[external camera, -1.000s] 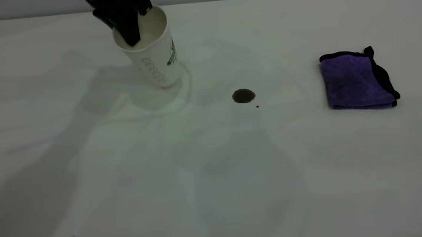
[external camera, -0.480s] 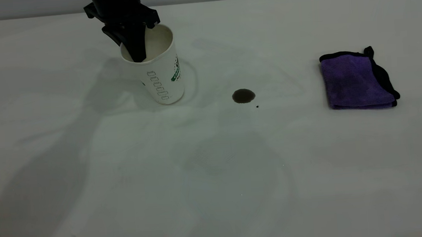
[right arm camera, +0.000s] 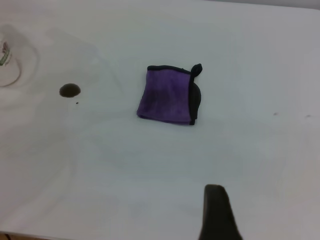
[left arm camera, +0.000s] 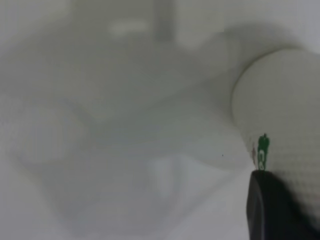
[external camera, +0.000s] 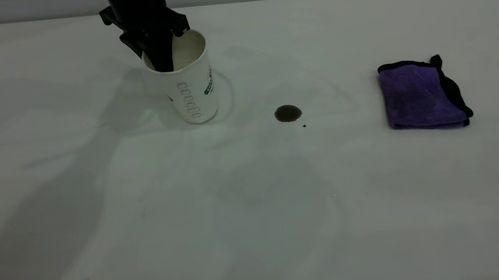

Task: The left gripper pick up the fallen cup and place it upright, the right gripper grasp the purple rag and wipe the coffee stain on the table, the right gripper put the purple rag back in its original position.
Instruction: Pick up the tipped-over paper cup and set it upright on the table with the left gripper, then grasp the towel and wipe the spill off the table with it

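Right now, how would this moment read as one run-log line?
cup: upright on table | left gripper: jaws on its rim | stain: unwiped | purple rag: untouched | right gripper: away from rag

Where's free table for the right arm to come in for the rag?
Bare table all along the near side, and between the stain and the rag. Open around the rag on every side too. Only busy spot: far left, where the left end effector is releasing the rim of the cup.

White table (external camera: 254, 210), upright cup (external camera: 191, 91), coffee stain (external camera: 288, 113), purple rag (external camera: 422, 95)
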